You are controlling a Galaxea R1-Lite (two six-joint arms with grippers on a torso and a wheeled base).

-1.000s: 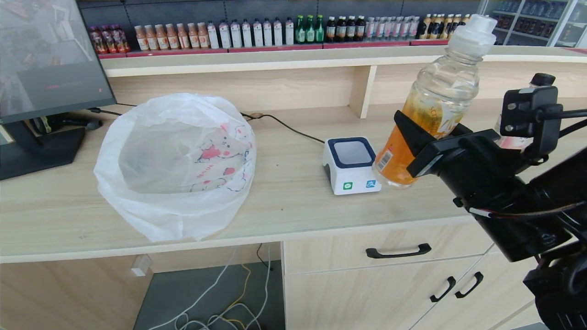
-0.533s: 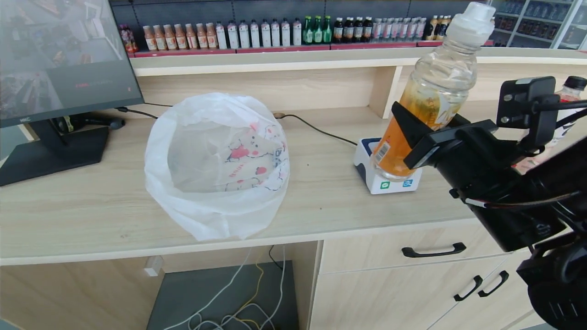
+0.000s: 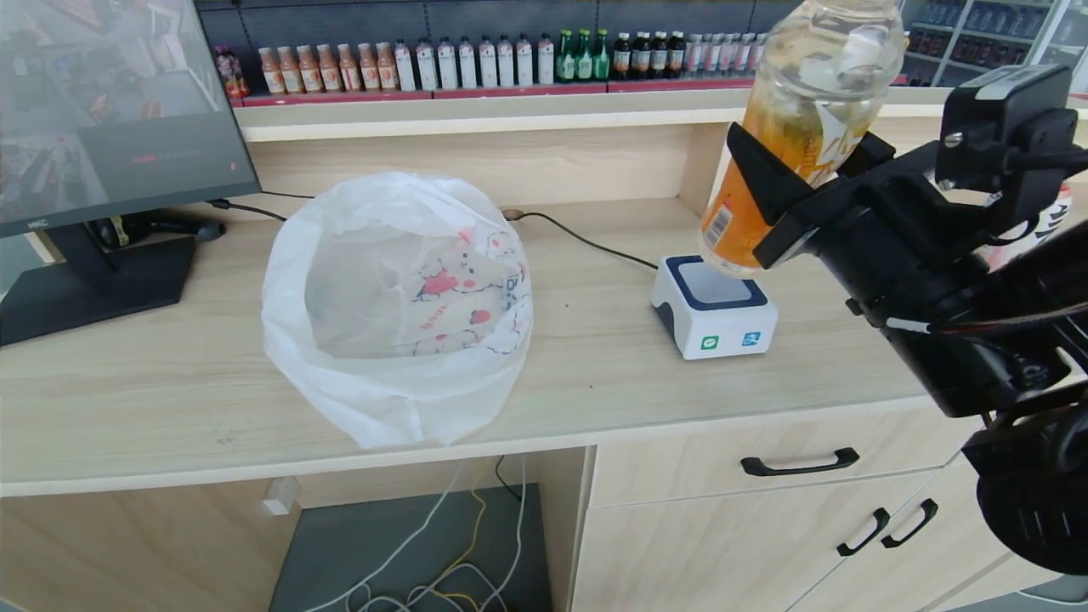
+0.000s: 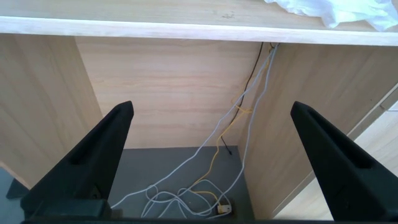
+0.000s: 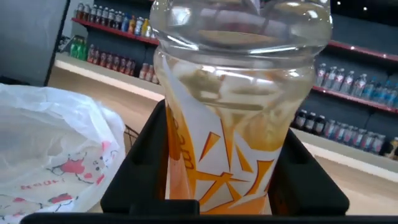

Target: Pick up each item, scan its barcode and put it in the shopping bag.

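My right gripper [image 3: 786, 183] is shut on a clear bottle of orange drink [image 3: 790, 127], held tilted in the air just above and behind the white barcode scanner [image 3: 714, 308] on the counter. The bottle's barcode label faces my head camera, not the scanner. Up close, the bottle [image 5: 239, 124] sits between the right gripper's black fingers [image 5: 143, 168]. An open white shopping bag [image 3: 395, 297] with pink cartoon print stands on the counter left of the scanner; the same bag [image 5: 50, 149] shows in the right wrist view. My left gripper [image 4: 211, 162] hangs open in front of the counter edge, over cables on the floor.
A monitor [image 3: 102, 110] on a black stand occupies the counter's left end. A black cable [image 3: 578, 238] runs to the scanner. Another bottle [image 3: 1050, 217] stands behind my right arm. Shelves of drinks [image 3: 510, 64] line the back. Drawers [image 3: 799, 463] sit under the counter.
My right gripper has lifted the bottle up from beside the scanner to above it. The head view shifted between the earliest frame and later ones.
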